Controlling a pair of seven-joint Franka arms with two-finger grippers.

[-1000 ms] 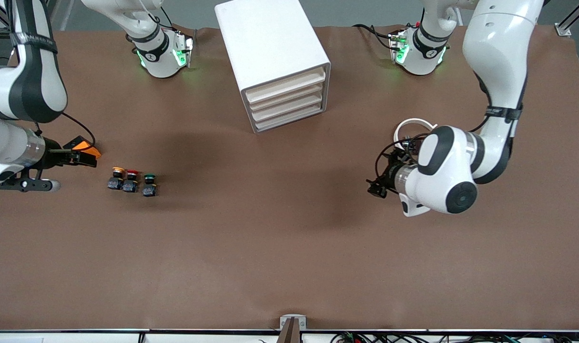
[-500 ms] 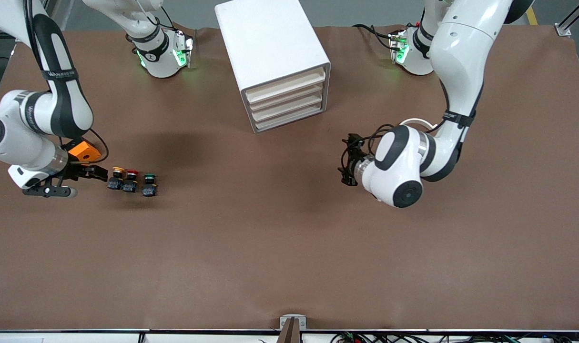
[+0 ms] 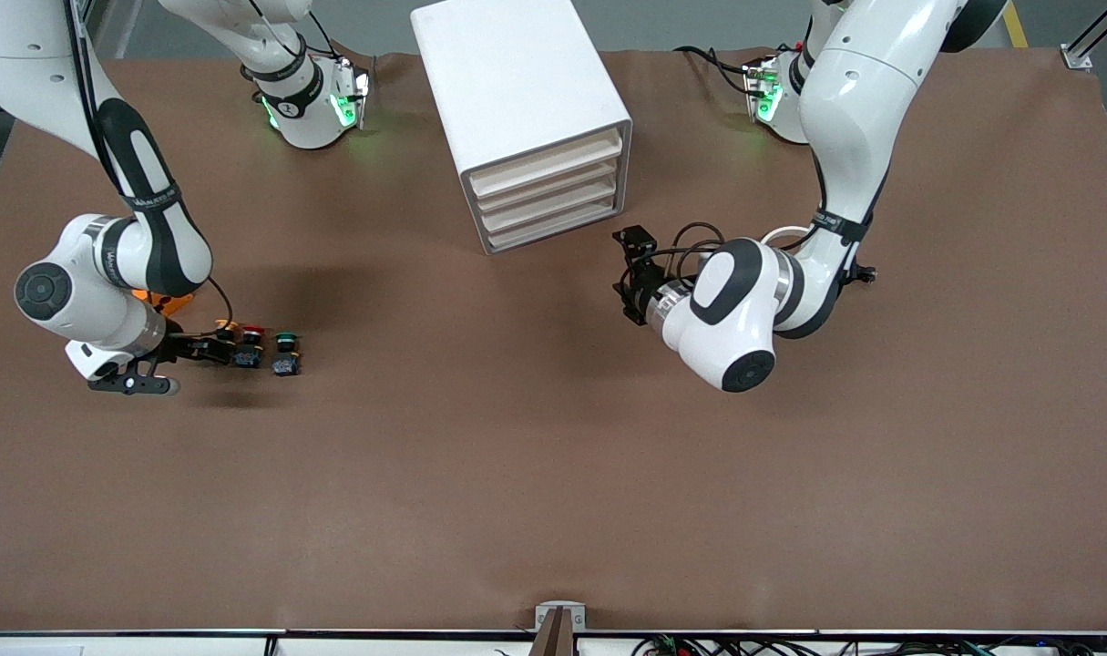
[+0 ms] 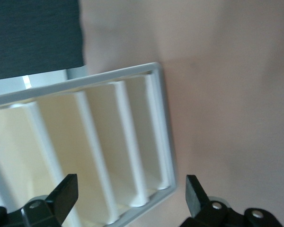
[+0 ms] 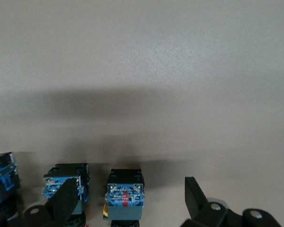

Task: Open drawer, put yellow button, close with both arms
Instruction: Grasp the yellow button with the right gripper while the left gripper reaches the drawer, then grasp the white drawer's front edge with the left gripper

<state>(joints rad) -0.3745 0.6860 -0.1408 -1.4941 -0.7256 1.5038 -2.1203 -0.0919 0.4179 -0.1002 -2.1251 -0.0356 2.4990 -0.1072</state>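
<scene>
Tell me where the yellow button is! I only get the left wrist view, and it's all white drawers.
Observer: The yellow button sits on the table toward the right arm's end, in a row with a red button and a green button.
Operator: Is anyone grabbing it?
Observer: The right gripper is down at it, open, and the right wrist view shows the button between its fingers.
Operator: How close is my gripper to the drawers?
Observer: The left gripper hangs over the table in front of the cabinet, apart from the drawer fronts; all four look shut.
</scene>
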